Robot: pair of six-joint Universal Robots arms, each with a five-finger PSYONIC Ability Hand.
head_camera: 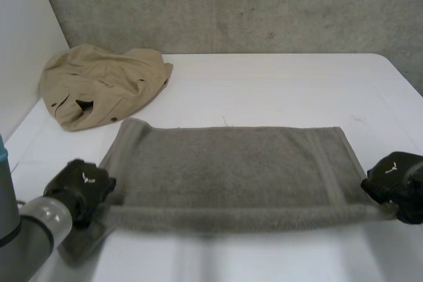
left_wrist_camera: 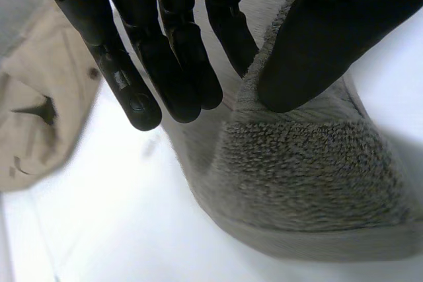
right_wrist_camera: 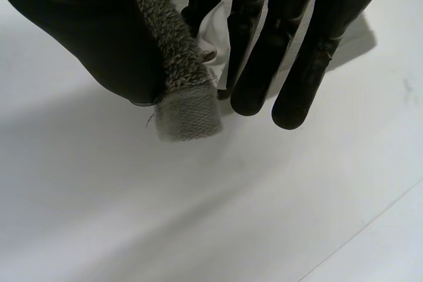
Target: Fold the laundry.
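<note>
A grey towel [head_camera: 231,163] lies spread across the white table [head_camera: 277,84], its near edge raised a little between my two hands. My left hand [head_camera: 82,186] is at the near left corner. In the left wrist view the thumb of my left hand [left_wrist_camera: 330,44] presses the towel [left_wrist_camera: 304,170] against the straight fingers [left_wrist_camera: 165,64]. My right hand [head_camera: 396,176] holds the near right corner. In the right wrist view that towel corner [right_wrist_camera: 188,113] sticks out between the thumb of my right hand [right_wrist_camera: 79,31] and the fingers [right_wrist_camera: 297,64].
A crumpled beige garment [head_camera: 99,84] with buttons lies at the back left of the table, well beyond my left hand. A grey wall runs behind the table. Bare table stretches beyond the towel to the back right.
</note>
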